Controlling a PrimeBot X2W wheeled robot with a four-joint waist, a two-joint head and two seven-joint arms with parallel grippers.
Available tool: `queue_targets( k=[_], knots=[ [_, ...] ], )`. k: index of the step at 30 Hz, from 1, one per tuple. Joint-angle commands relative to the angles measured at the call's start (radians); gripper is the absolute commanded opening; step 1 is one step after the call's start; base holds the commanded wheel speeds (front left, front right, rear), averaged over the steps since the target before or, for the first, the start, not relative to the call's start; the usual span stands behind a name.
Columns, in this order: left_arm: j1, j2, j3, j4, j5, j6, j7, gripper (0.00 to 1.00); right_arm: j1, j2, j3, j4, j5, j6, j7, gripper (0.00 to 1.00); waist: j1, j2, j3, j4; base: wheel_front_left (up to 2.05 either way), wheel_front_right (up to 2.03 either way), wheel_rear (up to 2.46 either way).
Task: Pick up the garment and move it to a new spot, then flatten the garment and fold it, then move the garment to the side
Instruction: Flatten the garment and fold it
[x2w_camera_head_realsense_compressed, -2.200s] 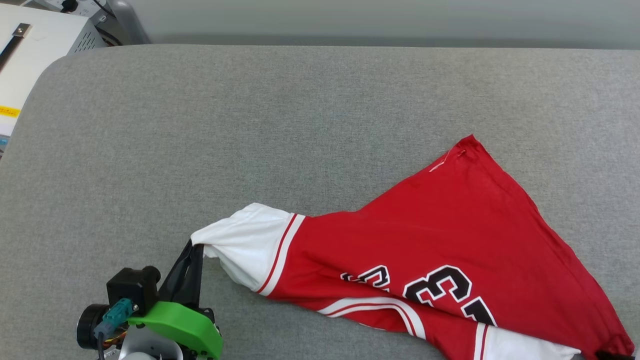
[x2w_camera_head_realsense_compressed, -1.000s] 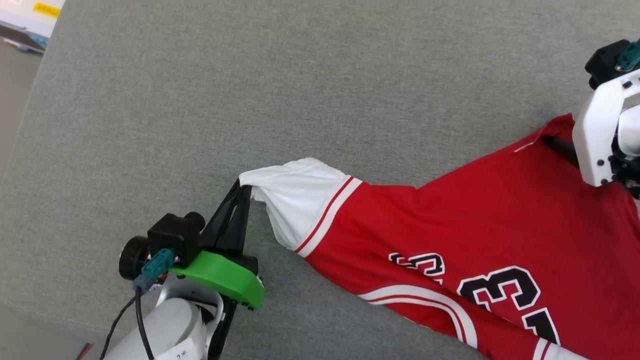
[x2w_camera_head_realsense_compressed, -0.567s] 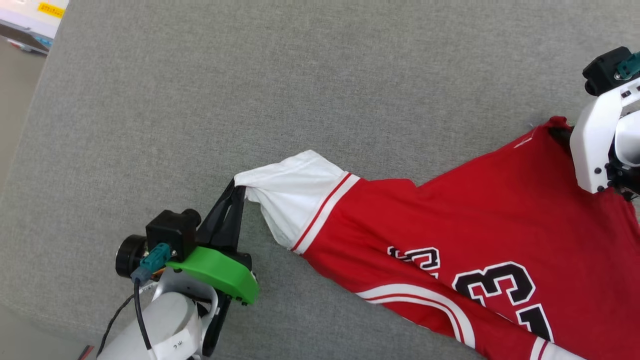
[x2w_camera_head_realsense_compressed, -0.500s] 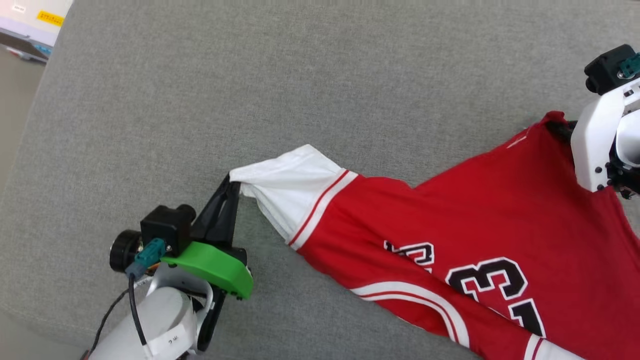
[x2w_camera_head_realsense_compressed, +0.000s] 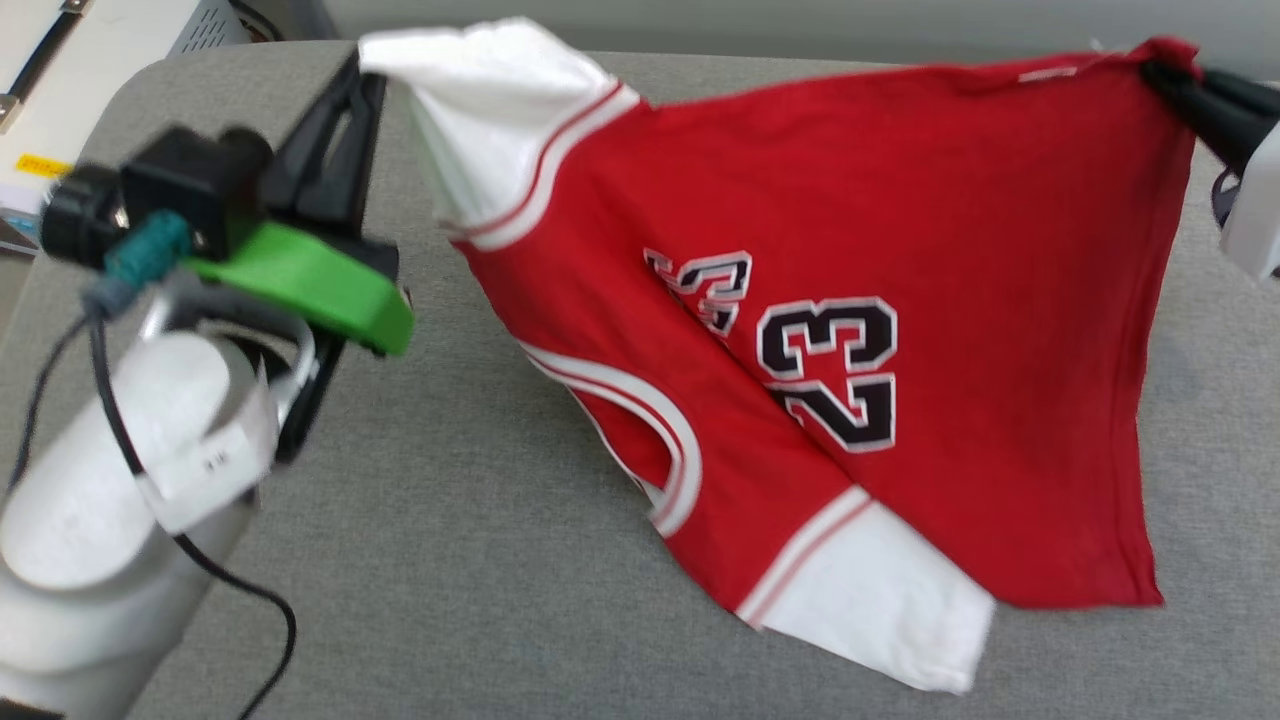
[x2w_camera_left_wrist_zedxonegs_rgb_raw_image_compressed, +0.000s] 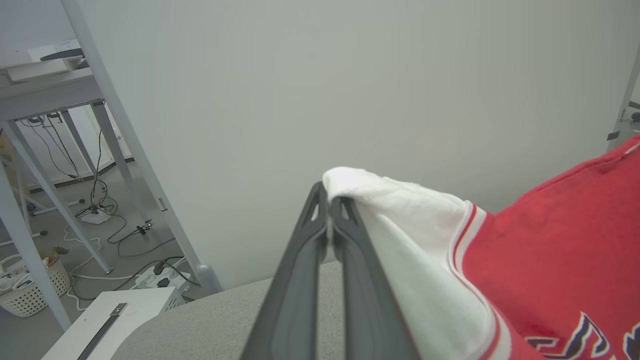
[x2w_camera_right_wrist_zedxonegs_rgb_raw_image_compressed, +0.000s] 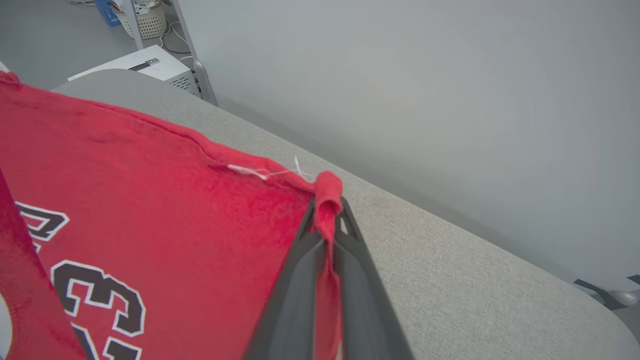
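At the upper left of the head view, the left gripper (x2w_camera_head_realsense_compressed: 362, 72) is clenched on the edge of a white sleeve (x2w_camera_head_realsense_compressed: 480, 100); its fingertips (x2w_camera_left_wrist_zedxonegs_rgb_raw_image_compressed: 305, 240) are seen pressed together on the cloth in the left wrist view. At the upper right, the right gripper (x2w_camera_head_realsense_compressed: 1160, 70) is pinched on a red corner of the garment (x2w_camera_head_realsense_compressed: 950, 200), and its body is cut off by the frame edge. Between the two, the garment is held spread above the grey cushion (x2w_camera_head_realsense_compressed: 480, 560); whether the lower sleeve (x2w_camera_head_realsense_compressed: 880, 600) touches it cannot be told. "23" (x2w_camera_head_realsense_compressed: 830, 370) is read in black, white-outlined figures; the lettering beside it is folded over and unreadable. A yellow label (x2w_camera_head_realsense_compressed: 38, 165) on the white box (x2w_camera_head_realsense_compressed: 100, 40) is too small to read.
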Motion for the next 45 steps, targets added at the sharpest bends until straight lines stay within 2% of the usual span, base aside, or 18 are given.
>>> queue_targets(
  k=[1,3,7,13,18,24,28,34,41,45],
  knots=[
    [-0.061,0.002,0.012,0.005,0.003,-0.013,0.012,0.00,-0.040,0.007,-0.014,-0.005,-0.012,-0.001,-0.004,0.00,0.0000,0.0000,0.009,-0.028,0.00,0.00,0.00],
    [-0.182,0.016,0.020,0.024,0.029,-0.032,0.051,0.00,-0.104,0.024,-0.042,-0.001,-0.033,-0.001,-0.002,0.00,0.0000,0.0000,0.037,-0.045,0.00,0.00,0.00],
    [-0.414,0.003,0.034,0.069,0.047,-0.084,0.103,0.00,-0.260,0.073,-0.089,0.042,-0.087,-0.001,-0.003,0.00,0.0000,0.0000,0.097,-0.072,0.00,0.00,0.00],
    [-0.754,-0.049,0.041,0.209,0.066,-0.155,0.161,0.00,-0.528,0.147,-0.123,0.155,-0.184,-0.001,-0.021,0.00,0.0000,0.0000,0.180,-0.089,0.00,0.00,0.00],
    [-1.009,-0.100,0.042,0.374,0.089,-0.199,0.171,0.00,-0.752,0.190,-0.116,0.278,-0.270,-0.001,-0.067,0.00,0.0000,0.0000,0.249,-0.097,0.00,0.00,0.00],
    [-1.199,-0.149,0.037,0.553,0.110,-0.225,0.131,0.00,-0.929,0.231,-0.086,0.434,-0.319,-0.001,-0.146,0.00,0.0000,0.0000,0.312,-0.099,0.00,0.00,0.00],
    [-1.242,-0.160,0.024,0.643,0.125,-0.235,0.094,0.00,-0.972,0.252,-0.044,0.517,-0.316,-0.001,-0.196,0.00,0.0000,0.0000,0.343,-0.105,0.00,0.00,0.00],
    [-1.171,-0.167,0.020,0.723,0.109,-0.236,0.020,0.00,-0.925,0.283,0.030,0.590,-0.250,-0.001,-0.266,0.00,0.0000,0.0000,0.347,-0.112,0.00,0.00,0.00],
    [-0.964,-0.158,0.007,0.751,0.083,-0.232,-0.063,0.00,-0.765,0.314,0.143,0.608,-0.143,-0.001,-0.347,0.00,0.0000,0.0000,0.295,-0.121,0.00,0.00,0.00],
    [-0.815,-0.128,-0.006,0.719,0.078,-0.224,-0.096,0.00,-0.660,0.301,0.217,0.589,-0.080,-0.001,-0.387,0.00,0.0000,0.0000,0.251,-0.117,0.00,0.00,0.00]
  ],
)
